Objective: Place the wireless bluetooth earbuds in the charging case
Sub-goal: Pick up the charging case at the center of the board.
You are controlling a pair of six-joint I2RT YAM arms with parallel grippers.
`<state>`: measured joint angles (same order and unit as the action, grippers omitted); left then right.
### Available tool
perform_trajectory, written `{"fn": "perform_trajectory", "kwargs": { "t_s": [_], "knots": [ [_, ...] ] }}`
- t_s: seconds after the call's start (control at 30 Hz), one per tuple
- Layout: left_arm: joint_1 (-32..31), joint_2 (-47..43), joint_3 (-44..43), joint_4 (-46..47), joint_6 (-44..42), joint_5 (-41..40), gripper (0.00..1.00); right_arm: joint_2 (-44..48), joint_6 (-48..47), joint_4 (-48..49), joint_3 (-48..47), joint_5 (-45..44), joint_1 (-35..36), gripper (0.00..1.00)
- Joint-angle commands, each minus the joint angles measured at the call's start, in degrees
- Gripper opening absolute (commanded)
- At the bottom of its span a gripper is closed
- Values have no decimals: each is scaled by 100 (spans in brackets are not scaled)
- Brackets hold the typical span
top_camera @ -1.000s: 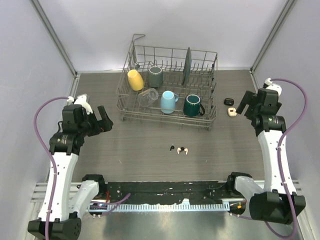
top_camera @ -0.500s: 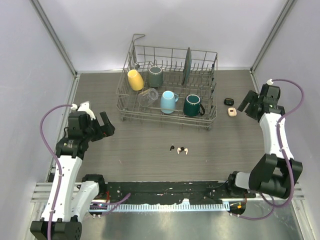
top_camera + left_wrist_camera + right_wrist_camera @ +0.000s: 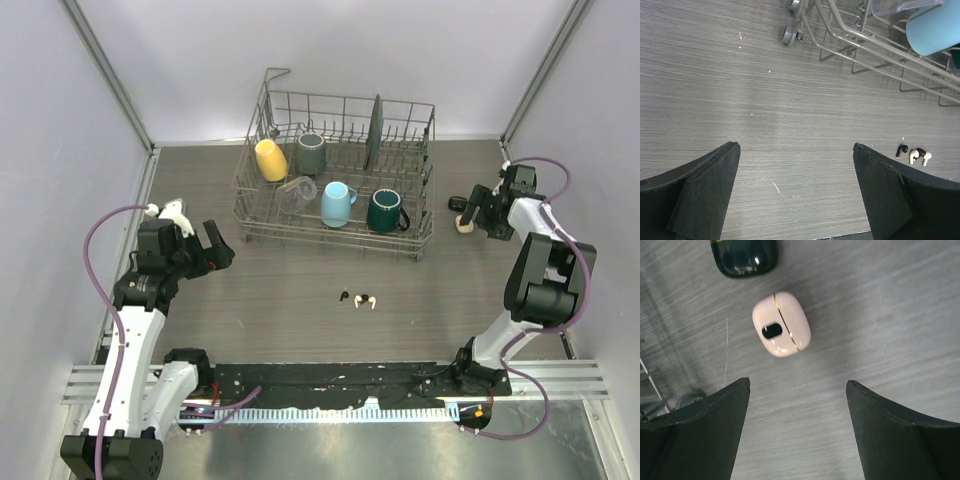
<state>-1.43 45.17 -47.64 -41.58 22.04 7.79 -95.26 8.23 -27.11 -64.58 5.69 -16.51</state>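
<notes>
Several tiny earbuds lie in a cluster at the table's middle: black ones (image 3: 343, 296) and cream ones (image 3: 370, 303). The left wrist view shows the black earbuds (image 3: 901, 150) and the cream earbuds (image 3: 913, 157) off to the right. My left gripper (image 3: 218, 247) (image 3: 794, 145) hovers open over bare table, well to the left of them. Right of the rack lie a closed cream charging case (image 3: 463, 225) (image 3: 781, 323) and a black case (image 3: 457, 203) (image 3: 744, 257). My right gripper (image 3: 478, 214) (image 3: 798, 382) is open just short of the cream case, holding nothing.
A wire dish rack (image 3: 256, 215) stands at the back centre with a yellow mug (image 3: 270, 158), a grey mug (image 3: 311, 152), a blue mug (image 3: 337, 203), a dark green mug (image 3: 385, 210), a clear glass (image 3: 297, 195) and a plate (image 3: 376, 130). Its foot (image 3: 789, 35) shows in the left wrist view.
My right arm has folded in, bringing its gripper down next to the two cases, jaws slightly narrower. The left arm has sunk a little and shifted right.
</notes>
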Motion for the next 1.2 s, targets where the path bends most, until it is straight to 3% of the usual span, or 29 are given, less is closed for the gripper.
{"fn": "perform_trajectory", "kwargs": {
  "t_s": [0.0, 0.37, 0.7, 1.17],
  "knots": [
    [11, 18, -44, 309, -77, 302, 100, -352, -559, 206, -626, 141, 87, 82],
    [11, 53, -26, 309, -86, 346, 100, -1117, -709, 356, -758, 46, 438, 75],
    [11, 45, -35, 309, -77, 346, 100, -1074, -717, 505, -776, -525, 438, 79],
    [11, 10, -26, 317, -86, 372, 100, -1442, -788, 672, -978, -235, 465, 80]
  ]
}}
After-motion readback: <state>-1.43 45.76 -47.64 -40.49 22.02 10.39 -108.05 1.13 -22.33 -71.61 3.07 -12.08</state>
